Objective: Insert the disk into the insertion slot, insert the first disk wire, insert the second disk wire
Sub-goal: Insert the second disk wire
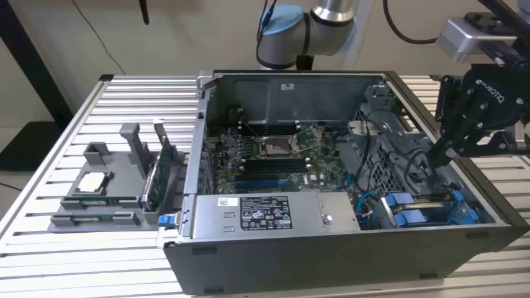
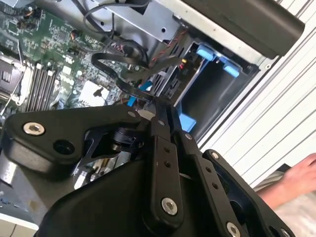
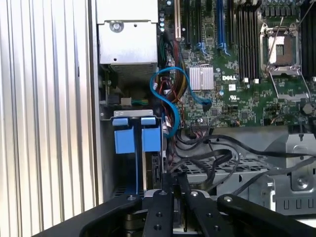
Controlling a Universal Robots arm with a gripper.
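Note:
My gripper (image 1: 436, 155) reaches down into the open computer case at the exterior view's right. Its black fingers (image 2: 157, 114) are pressed together on the end of a black disk wire (image 1: 421, 177), just above the drive bay. The insertion slot (image 1: 447, 194) is a dark metal bay at the case's near right corner. Two blue carrier ends (image 3: 132, 136) sit side by side in it. The disk's metal body is hidden inside. In the first wrist view the gripper (image 3: 173, 183) hangs among black cables (image 3: 217, 163) beside the bay.
The grey power-supply box (image 1: 273, 212) lies along the case's front wall and the green motherboard (image 1: 273, 155) behind it. A blue cable (image 3: 170, 98) loops near the bay. A grey fixture (image 1: 108, 186) with parts stands on the slatted table. A person's hand (image 2: 296, 177) is beyond the case.

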